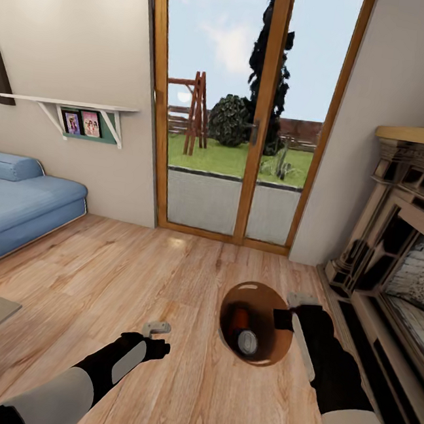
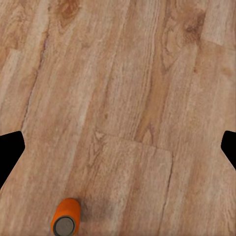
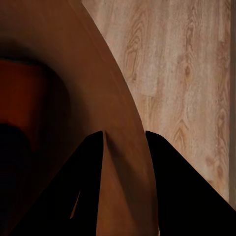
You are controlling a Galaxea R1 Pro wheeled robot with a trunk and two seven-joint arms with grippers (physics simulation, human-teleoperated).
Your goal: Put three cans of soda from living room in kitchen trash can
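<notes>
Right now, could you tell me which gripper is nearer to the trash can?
The right gripper: its fingers pinch the trash can's rim wall. The left gripper sits apart from it, open over bare floor toward the sofa side.

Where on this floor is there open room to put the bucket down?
Bare planks stretch from the sofa across to the glass doors, and ahead of the left gripper. It is tighter on the right, where the bucket, held by the right gripper, hangs beside the fireplace.

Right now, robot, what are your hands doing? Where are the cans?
Right gripper shut on trash can rim. Left gripper open, empty. Two cans in bucket; orange can on floor.
</notes>
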